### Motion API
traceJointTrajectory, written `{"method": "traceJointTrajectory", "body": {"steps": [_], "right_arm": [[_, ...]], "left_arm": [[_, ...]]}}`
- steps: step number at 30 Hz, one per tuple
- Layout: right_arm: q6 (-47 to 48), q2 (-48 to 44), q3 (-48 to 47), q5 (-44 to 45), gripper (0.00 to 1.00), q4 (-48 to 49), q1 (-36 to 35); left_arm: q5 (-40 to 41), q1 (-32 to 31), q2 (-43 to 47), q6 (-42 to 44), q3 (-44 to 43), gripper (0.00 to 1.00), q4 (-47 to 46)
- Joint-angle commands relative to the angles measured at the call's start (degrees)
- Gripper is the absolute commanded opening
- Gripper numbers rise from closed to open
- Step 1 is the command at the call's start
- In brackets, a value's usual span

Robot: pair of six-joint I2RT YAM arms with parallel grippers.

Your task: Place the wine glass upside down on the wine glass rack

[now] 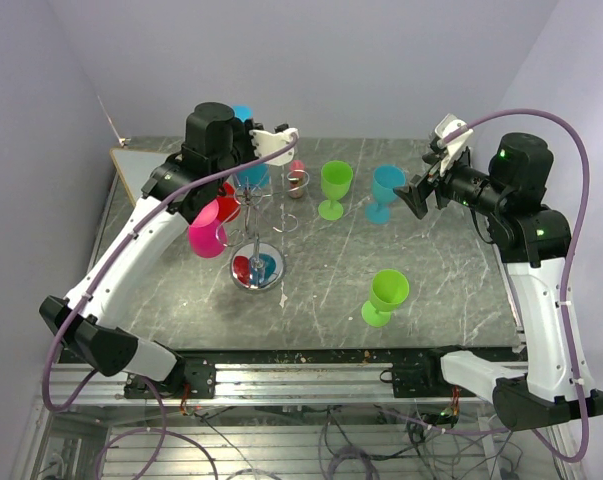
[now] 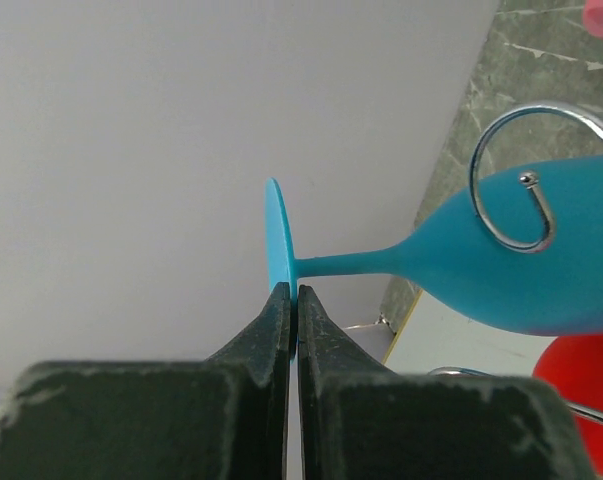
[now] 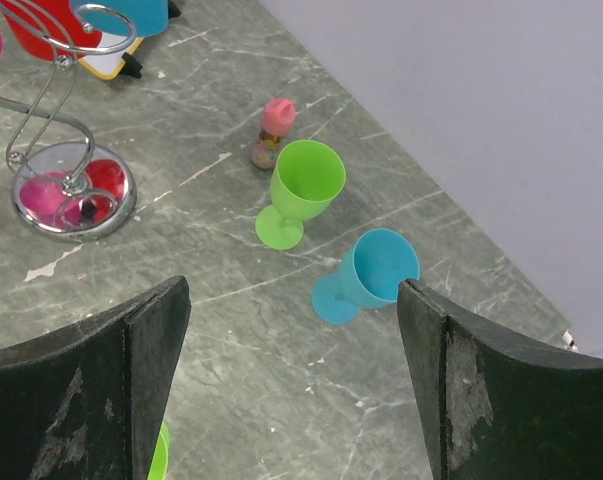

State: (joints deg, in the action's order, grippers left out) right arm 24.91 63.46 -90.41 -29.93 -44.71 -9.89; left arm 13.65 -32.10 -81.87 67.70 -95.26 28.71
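Jaws of the left gripper [image 2: 291,300] were clamped on the foot of the blue wine glass [image 2: 541,280], its bowl behind a loop of the rack [image 1: 258,268] at far left; the right gripper [image 3: 293,300] hung with jaws apart.

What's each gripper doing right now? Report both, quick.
Left gripper: shut on the blue wine glass, pinching its foot.
Right gripper: open, holding nothing.

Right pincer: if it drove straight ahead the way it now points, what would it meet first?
Probably not the blue wine glass standing on the table: the open right pincer points nearly level, high above it, and would pass over it. What it would meet first farther on is unclear.
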Motion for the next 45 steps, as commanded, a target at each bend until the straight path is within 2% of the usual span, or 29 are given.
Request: {"method": "traceJointTrajectory", "body": {"steps": [1,12,21,33,45], "right_arm": [[0.26,-0.85,0.59,-0.7,0.84,0.58,0.51],[0.06,-0.69,1.6,-0.74,0.84,1.17,0.66],[-0.1,-0.27,2.73,-0.83,0.84,1.73,0.93],[-0.18,0.52,2.87,-1.44,0.84,1.73,1.19],[-0.03,1.14,3.2,-1.53,0.84,1.66,1.52]], "left_arm": [[-2.12,-1.06,1.98,-1.56,0.67,0.07,-1.25],[-3.96,-1.33,4.32,-1.19,4.71,0.07,-0.92],[-8.97,-1.39,4.43,-1.07,3.42,0.07,3.39],[-11.87,-1.38,5.22,1.05,3.73,0.07,7.81],[-11.89,-1.37,5.66,2.69,5.24,0.07,7.36]]}}
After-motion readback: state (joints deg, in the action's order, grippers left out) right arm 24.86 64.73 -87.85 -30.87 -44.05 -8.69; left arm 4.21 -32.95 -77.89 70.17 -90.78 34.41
